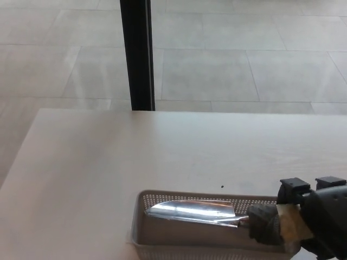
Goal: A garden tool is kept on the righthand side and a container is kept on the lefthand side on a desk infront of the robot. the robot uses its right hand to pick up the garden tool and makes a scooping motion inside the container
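Gripping the handle of the trowel, the right robot hand sat at the right end of the grey perforated container on the pale table; its fingers were clamped on the tool; the shiny blade reached leftward from them, lying flat at rim level over the container; no left robot hand showed

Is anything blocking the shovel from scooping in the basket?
Nothing visible is. The right hand already holds the garden trowel, and its shiny blade sits inside the grey perforated basket with nothing visible in front of it. No other object shows in the part of the basket that is in view.
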Motion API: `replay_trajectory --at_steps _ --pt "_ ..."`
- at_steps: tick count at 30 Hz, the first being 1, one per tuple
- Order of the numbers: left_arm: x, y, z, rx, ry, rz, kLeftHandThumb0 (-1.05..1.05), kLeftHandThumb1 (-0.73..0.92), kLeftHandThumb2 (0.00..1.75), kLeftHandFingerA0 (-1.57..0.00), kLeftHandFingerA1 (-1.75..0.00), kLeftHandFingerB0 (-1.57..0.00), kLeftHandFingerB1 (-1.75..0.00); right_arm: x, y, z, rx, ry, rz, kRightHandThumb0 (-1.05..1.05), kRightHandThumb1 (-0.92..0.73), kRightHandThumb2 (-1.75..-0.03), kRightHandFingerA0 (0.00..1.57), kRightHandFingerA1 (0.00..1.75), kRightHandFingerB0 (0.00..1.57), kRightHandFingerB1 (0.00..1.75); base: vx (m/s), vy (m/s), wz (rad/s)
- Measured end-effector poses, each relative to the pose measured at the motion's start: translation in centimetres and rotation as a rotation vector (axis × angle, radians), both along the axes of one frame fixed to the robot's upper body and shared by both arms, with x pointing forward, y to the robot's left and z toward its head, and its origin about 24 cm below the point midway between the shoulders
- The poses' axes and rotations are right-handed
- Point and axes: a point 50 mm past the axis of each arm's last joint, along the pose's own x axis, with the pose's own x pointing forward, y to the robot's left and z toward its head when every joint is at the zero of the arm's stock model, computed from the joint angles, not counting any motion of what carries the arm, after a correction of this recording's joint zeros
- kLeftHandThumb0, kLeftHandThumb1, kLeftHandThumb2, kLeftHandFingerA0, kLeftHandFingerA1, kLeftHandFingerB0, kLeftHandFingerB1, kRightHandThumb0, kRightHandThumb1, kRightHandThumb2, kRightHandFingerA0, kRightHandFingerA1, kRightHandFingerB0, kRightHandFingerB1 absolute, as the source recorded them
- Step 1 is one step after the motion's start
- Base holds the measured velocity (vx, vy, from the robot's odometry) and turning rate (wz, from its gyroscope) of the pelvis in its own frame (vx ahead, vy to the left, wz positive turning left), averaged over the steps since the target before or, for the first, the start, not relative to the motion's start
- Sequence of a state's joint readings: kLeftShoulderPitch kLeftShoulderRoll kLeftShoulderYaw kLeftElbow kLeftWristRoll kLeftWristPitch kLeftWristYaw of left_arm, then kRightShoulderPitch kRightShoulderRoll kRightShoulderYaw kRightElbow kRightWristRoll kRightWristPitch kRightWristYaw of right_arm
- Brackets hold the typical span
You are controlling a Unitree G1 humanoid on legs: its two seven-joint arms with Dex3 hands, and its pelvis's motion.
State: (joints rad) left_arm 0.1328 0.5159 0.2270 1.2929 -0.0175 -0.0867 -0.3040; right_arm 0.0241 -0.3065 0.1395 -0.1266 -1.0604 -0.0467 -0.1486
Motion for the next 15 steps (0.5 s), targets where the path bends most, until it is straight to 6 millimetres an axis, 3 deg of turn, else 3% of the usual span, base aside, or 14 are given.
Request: replay_trajectory --at_steps 5,6,7,8,11,15 --pt "0.0 0.0 0.0 0.0 0.001 0.0 -0.67 -0.14 1.07 -1.03 -1.07 -0.93 -0.96 0.0 -0.5 -0.1 0.08 0.004 -0.023 -0.17 -0.44 -1.17 0.96 1.75 0.79 1.45 0.0 0.0 0.0" --pt "0.0 0.0 0.0 0.0 0.001 0.001 -0.57 -0.05 1.04 -1.07 -1.11 -0.92 -0.98 0.1 -0.6 0.0 0.091 0.004 -0.027 -0.16 -0.41 -1.19 0.95 1.75 0.81 1.43 0.0 0.0 0.0" --pt "0.0 0.0 0.0 0.0 0.0 0.001 -0.68 -0.1 1.05 -0.95 -1.05 -0.86 -0.95 0.1 -0.7 0.0 0.105 0.002 -0.033 -0.13 -0.4 -1.18 0.94 1.75 0.81 1.44 0.0 0.0 0.0" --pt "0.0 0.0 0.0 0.0 0.001 0.001 -0.68 -0.09 1.05 -0.95 -1.04 -0.87 -0.94 0.1 -0.9 0.1 0.116 -0.003 -0.038 -0.21 -0.43 -1.13 1.27 1.43 0.92 1.21 0.0 0.0 0.0" --pt "-0.1 0.0 0.0 -0.001 0.001 0.001 -0.68 -0.07 1.04 -0.99 -1.04 -0.88 -0.95 0.6 -1.4 1.0 0.164 -0.04 -0.057 -0.1 -0.46 -1.02 1.22 1.38 0.9 1.1 0.0 0.0 0.0" --pt "-0.2 0.0 0.0 -0.001 0.005 0.003 -0.65 -0.1 1.05 -1.0 -1.03 -0.9 -0.94 1.5 -2.8 3.1 0.22 -0.118 -0.098 -0.08 -0.47 -1.0 1.19 1.35 0.91 1.1 0.0 0.0 0.0"
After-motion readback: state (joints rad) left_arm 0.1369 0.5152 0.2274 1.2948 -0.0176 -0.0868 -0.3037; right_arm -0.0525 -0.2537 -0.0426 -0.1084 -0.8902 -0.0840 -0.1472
